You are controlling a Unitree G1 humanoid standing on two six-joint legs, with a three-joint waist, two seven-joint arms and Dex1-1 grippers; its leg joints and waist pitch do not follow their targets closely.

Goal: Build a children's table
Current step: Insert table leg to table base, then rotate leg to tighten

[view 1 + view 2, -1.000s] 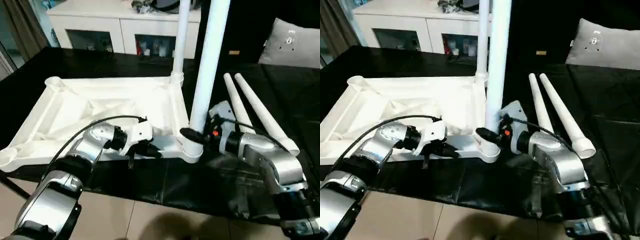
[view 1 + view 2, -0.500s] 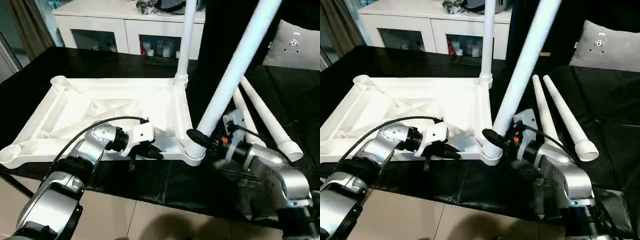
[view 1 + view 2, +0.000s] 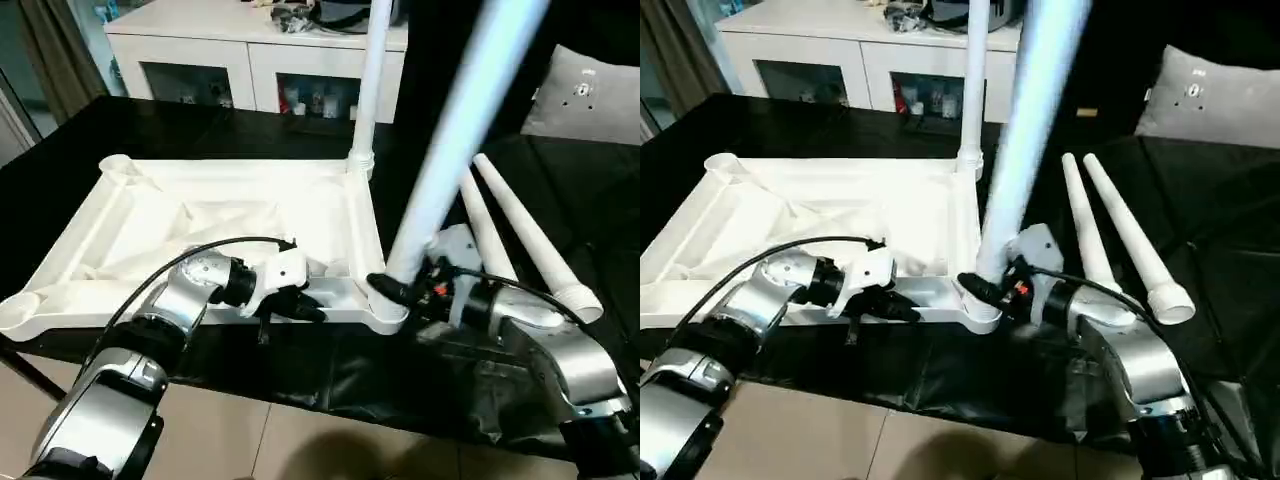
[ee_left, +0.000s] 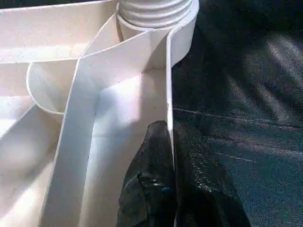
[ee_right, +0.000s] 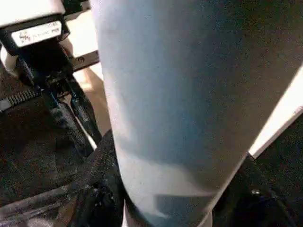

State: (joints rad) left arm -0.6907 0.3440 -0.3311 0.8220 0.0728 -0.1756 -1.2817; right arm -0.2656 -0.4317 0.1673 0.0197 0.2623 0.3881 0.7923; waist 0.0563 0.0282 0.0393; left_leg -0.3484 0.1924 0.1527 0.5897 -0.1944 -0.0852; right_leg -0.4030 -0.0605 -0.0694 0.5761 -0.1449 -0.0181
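Right gripper [image 3: 395, 291] holds a tilted leg [image 3: 450, 150] at the table top's [image 3: 200, 220] near right corner. Left gripper [image 3: 305, 305] pinches the near rim, fingers closed.

The place reads as a furnished room in a home, or a mock-up of one. A low white cabinet [image 3: 250, 55] with glass doors stands along the back, small colourful items visible on its shelves and clutter lying on its top. A curtain [image 3: 45, 45] hangs at the far left beside it. A grey cushion [image 3: 590, 95] rests at the right. The work surface is draped in black sheeting [image 3: 200, 130], above a pale tiled floor [image 3: 300, 445].
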